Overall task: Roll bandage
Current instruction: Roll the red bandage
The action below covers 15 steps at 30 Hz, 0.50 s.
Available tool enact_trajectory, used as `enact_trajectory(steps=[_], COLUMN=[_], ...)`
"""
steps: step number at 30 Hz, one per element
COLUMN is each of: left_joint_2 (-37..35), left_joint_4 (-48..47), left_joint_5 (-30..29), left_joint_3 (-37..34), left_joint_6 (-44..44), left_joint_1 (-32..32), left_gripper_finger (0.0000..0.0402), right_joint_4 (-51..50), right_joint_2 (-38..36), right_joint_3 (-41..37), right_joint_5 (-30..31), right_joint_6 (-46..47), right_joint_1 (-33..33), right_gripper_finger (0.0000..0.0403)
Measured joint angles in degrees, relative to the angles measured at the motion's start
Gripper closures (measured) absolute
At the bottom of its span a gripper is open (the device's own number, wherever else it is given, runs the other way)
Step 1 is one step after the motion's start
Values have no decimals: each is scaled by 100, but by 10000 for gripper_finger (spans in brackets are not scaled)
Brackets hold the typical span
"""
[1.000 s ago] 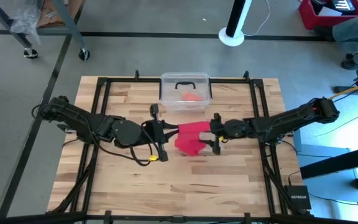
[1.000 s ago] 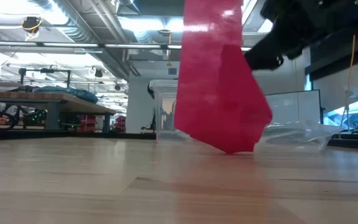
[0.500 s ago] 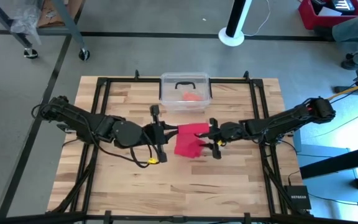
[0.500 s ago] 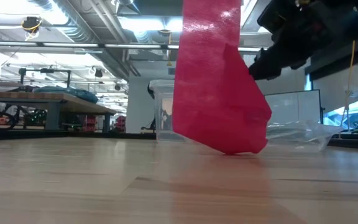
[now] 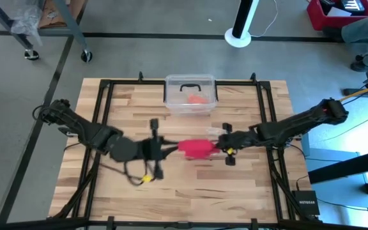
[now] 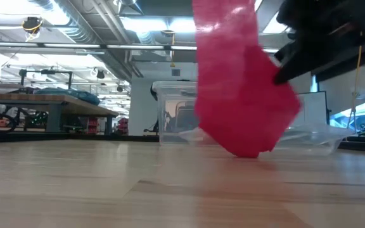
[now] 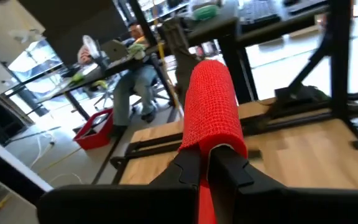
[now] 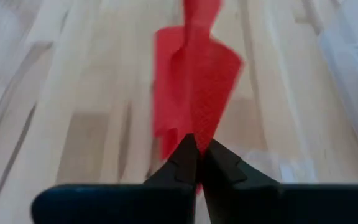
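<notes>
The red bandage (image 5: 197,148) stretches between my two grippers over the middle of the table. My left gripper (image 5: 166,149) is shut on its left end and my right gripper (image 5: 221,149) on its right end. In the low view the bandage (image 6: 243,95) hangs as a broad red fold, and its lowest corner (image 6: 251,151) is close to the tabletop. I cannot tell whether that corner touches the wood. In the left wrist view the bandage (image 7: 211,106) runs forward from the fingers as a curled band. My left gripper pinches the bandage's left end (image 7: 209,144) between its two fingers, coming level from the table's left. The cloth curls over the fingertips and runs on toward the other arm. My right gripper pinches a bunched edge of the bandage's right end (image 8: 194,132) between its fingertips, slanting down from the table's right. How many layers it has, I cannot tell. The cloth spreads out beyond the fingers, above the wood.
A clear plastic box (image 5: 190,94) with an orange-red lump (image 5: 197,99) inside stands at the table's far edge, behind the bandage. A black frame (image 5: 104,115) runs around the tabletop. Bare wood lies on the near side of both grippers.
My right gripper has shut on the bandage's right end and moved slightly toward the near edge. My left gripper has turned about its wrist and moved a little toward the near edge. Seen from above, the bandage has gone from a wide hanging sheet to a narrower band.
</notes>
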Motion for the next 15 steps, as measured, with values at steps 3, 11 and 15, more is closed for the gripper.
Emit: enact_trajectory(steps=[3,11,15], left_joint_2=[-24,-4,0], left_joint_4=[-452,-1252,-561], left_joint_5=[-380,-440,-449], left_joint_3=[0,0,-2], left_joint_6=[-387,-606,500], left_joint_1=[-540,-2024,-2250], left_gripper_finger=[398,398,398], right_joint_4=[-861,-1496,-1118], right_joint_2=[-376,-716,-714], right_joint_3=[102,98,137], right_joint_5=[270,1139,1145], right_joint_6=[382,1168,1370], right_joint_1=[352,549,305], right_gripper_finger=[396,377,363])
